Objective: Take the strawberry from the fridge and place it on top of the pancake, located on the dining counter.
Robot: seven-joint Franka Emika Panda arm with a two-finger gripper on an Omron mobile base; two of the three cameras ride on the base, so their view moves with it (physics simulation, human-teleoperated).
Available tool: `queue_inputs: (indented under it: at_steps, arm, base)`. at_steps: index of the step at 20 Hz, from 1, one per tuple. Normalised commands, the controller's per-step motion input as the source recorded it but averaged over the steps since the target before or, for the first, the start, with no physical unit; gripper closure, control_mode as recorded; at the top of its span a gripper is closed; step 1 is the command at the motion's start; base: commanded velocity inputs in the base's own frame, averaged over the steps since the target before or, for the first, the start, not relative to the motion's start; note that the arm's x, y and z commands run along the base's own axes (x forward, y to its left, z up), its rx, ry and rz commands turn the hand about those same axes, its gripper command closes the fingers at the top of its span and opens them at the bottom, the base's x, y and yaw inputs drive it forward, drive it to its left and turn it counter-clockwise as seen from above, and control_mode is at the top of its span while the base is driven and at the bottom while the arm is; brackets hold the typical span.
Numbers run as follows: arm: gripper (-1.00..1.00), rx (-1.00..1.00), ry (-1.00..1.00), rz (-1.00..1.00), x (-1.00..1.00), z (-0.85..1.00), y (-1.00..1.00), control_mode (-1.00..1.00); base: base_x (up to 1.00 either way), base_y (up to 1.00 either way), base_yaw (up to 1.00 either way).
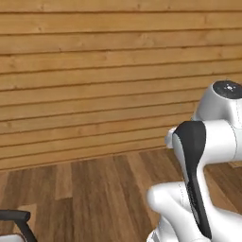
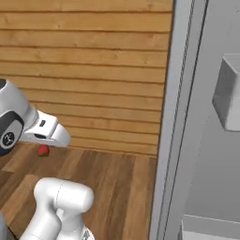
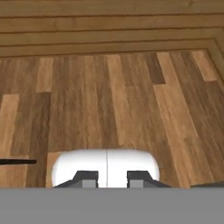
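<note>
While the strawberry (image 2: pixel 43 150) rests on the floor, apparently outside the narrow jaws, at nine o'clock from the fridge (image 2: pixel 206 140), pickup and the carry to the pancake remain.

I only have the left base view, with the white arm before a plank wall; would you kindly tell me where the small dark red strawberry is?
Observer: In the right base view, the small dark red strawberry sits just below the tip of the gripper, apparently resting on the wooden floor.
Operator: Thank you. Is the fridge anywhere near?
Observer: Yes. The tall light grey fridge stands along the right side of that view, to the right of the arm, with a boxy grey door bin showing.
</note>
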Motion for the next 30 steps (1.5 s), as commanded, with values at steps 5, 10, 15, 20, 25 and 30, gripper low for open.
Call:
queue_inputs:
  at_steps: [5, 10, 15, 20, 25, 30]
  arm:
    - [1.00, 0.00, 0.00, 0.00, 0.00, 0.00, 0.00, 1.00]
    - [1.00, 0.00, 0.00, 0.00, 0.00, 0.00, 0.00, 1.00]
    - [1.00, 0.00, 0.00, 0.00, 0.00, 0.00, 0.00, 1.00]
    - [1.00, 0.00, 0.00, 0.00, 0.00, 0.00, 0.00, 1.00]
    - [1.00, 0.00, 0.00, 0.00, 0.00, 0.00, 0.00, 1.00]
    - [1.00, 0.00, 0.00, 0.00, 0.00, 0.00, 0.00, 1.00]
  base:
    - [1.00, 0.49, 0.35]
    - [1.00, 0.08, 0.28]
    - [1.00, -0.27, 0.02]
    - [1.00, -0.42, -0.09]
    - [1.00, 0.27, 0.22]
    - [1.00, 0.46, 0.55]
